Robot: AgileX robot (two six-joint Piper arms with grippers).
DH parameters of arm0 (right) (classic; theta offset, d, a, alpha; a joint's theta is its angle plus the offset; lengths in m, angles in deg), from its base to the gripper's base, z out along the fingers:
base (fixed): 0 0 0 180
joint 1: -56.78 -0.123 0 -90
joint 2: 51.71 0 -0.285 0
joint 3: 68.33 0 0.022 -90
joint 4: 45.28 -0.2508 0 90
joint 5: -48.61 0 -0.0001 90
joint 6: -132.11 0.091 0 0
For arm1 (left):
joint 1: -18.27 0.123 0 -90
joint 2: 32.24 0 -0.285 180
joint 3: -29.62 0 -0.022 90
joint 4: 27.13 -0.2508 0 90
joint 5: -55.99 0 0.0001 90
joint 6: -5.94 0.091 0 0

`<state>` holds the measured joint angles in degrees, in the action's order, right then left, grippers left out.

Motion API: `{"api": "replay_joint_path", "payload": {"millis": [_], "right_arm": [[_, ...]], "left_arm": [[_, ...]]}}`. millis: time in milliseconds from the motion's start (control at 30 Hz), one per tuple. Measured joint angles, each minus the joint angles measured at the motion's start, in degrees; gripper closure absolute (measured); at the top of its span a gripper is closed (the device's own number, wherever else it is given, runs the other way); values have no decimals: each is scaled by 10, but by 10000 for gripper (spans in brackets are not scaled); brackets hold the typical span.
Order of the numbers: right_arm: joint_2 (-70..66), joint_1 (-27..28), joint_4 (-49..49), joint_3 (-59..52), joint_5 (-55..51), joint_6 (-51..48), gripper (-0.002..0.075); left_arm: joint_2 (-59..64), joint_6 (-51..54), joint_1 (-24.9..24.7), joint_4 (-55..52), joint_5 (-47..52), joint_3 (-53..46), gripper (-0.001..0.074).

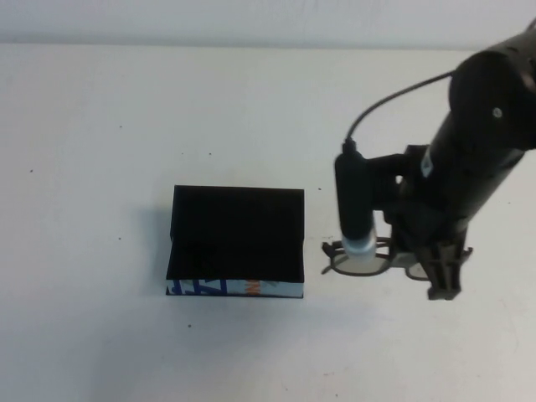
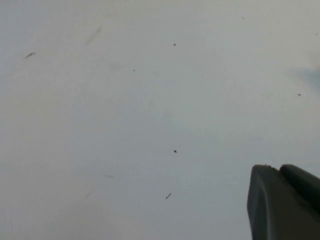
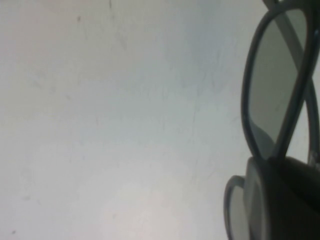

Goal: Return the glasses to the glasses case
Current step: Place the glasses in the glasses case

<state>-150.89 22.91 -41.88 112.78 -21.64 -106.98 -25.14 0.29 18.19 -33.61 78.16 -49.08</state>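
Right of the glasses case [image 1: 236,243], right end effector [image 1: 442,266] — angled down — grips the glasses [image 1: 373,258]; left end effector [image 2: 285,200] unclear.

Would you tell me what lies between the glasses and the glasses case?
Only bare table, per the high view, separates glasses under right gripper from glasses case; left gripper elsewhere.

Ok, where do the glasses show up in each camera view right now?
High view: the glasses are held above the white table, right of the open glasses case, under the right end effector.
Left wrist view: not in it; only bare table and the left end effector.
Right wrist view: along the right edge, beside the end effector's finger.
Shared landmark: the speckled white tabletop.
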Motion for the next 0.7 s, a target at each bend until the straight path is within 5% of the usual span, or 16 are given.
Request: {"api": "replay_joint_path", "payload": {"millis": [333,700], "right_arm": [[-132,-105,-24,185,0,36,724],[-279,-121,-34,310,0,37,724]], "left_arm": [[0,0,0,0,0,0,738],[0,0,0,0,0,0,738]]}}
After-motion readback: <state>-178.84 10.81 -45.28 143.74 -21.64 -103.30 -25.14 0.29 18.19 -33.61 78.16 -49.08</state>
